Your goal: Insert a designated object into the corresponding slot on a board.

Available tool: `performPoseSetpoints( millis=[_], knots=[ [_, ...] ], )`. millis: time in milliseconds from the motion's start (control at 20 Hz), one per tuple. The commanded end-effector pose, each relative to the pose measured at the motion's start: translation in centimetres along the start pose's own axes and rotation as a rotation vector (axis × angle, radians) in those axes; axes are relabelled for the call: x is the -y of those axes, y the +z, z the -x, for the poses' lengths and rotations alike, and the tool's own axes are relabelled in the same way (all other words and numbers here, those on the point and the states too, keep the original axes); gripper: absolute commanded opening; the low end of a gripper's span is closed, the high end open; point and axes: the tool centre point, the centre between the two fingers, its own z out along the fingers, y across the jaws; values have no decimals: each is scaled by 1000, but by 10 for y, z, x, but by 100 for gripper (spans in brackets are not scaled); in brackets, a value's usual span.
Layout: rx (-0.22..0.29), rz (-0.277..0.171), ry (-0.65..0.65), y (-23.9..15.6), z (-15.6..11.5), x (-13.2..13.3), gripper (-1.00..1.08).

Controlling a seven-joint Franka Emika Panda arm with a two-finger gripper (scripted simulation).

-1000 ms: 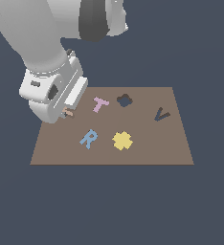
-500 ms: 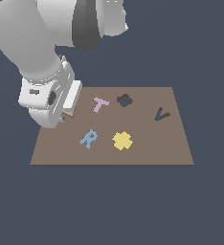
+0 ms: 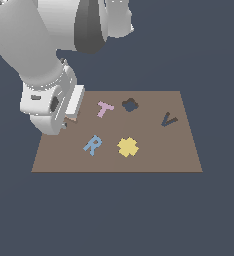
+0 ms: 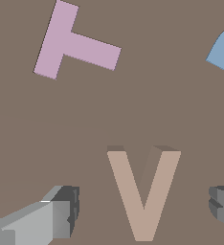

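In the wrist view, the peach-tan V piece [image 4: 142, 194] is lying flat on the board [image 4: 109, 110], sitting between the two fingers [image 4: 61, 210], which are standing wide apart with clear board showing on either side of the piece. They are touching nothing and holding nothing. The V's long axis, from its open arms to its point, is running across the line that joins the fingers, so closing them would, I judge, be pinching the piece across its width.

In the exterior view the arm is covering most of the V piece [image 3: 72, 119], which is lying near the board's [image 3: 154, 155] far corner on that view's left. The dark V-shaped slot [image 3: 169, 119] is waiting well apart from it, toward the exterior view's right.

Counting: one V piece, one V slot, one pink T [image 3: 104, 108], one blue R [image 3: 92, 145], one yellow flower piece [image 3: 128, 146], one dark flower cut-out [image 3: 130, 104], one board.
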Motion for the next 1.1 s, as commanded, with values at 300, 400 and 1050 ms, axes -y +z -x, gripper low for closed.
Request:
performPoseSetpoints(
  millis=[300,400,1050],
  knots=[
    [0,0,-1,19,0,0,100],
    [0,0,-1,20,0,0,-100],
    [0,0,-1,15,0,0,-100]
  ],
)
